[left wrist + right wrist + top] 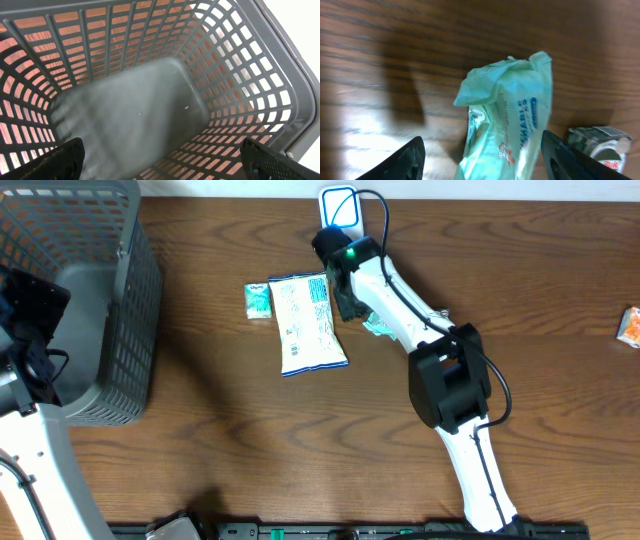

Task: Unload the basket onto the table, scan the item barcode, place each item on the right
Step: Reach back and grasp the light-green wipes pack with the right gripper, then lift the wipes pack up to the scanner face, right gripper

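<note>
The item, a pale green-white packet (507,120) with blue print, lies on the wooden table with its crumpled end towards the far side. My right gripper (482,152) is open and low over it. One finger stands on each side of the packet, with a clear gap at the left finger. Overhead, the packet (305,325) lies under the right gripper (342,288). A white, blue-rimmed scanner (340,206) lies at the table's back edge. My left gripper (162,162) is open and empty above the grey basket (240,75).
A small green box (258,300) sits left of the packet, and another small box (597,145) shows beside the right finger. A teal bit of the packet shows under the right arm. An orange packet (630,328) is at the right edge. The basket (110,310) fills the left side.
</note>
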